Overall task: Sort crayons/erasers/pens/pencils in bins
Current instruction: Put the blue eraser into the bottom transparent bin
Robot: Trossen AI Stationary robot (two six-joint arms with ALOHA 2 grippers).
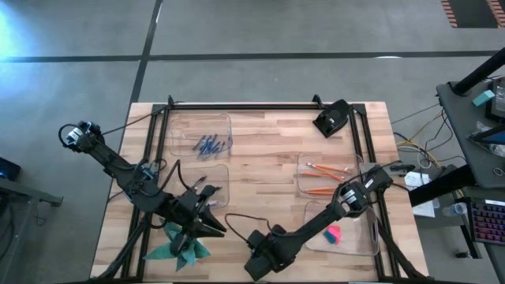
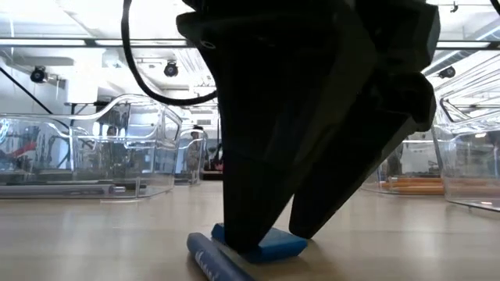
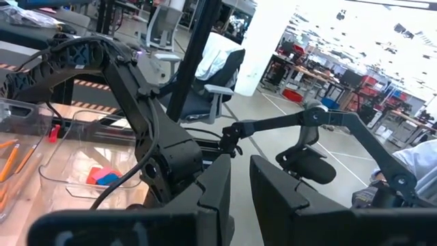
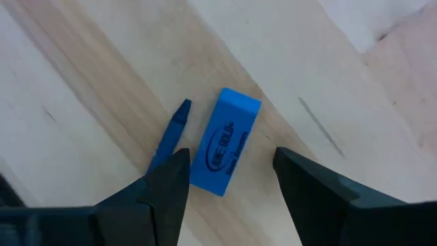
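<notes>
Right gripper (image 4: 229,181) poised over a blue eraser (image 4: 224,141) at the worktop's near edge.
Its jaws stood wide, straddling the smooth printed block without gripping it; a blue crayon (image 4: 170,137) lay just beside. The left gripper (image 1: 207,213) waited nearby, jaws nearly closed, holding nothing. Farther across the pale wood-grain worktop (image 1: 268,150) sat clear plastic bins (image 1: 201,134), one holding orange pencils (image 1: 325,169).

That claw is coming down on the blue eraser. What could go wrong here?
The blue crayon lies right beside the blue eraser, so the open right gripper might catch both together. One finger looks close to the crayon and might knock it away or jam on it.
</notes>
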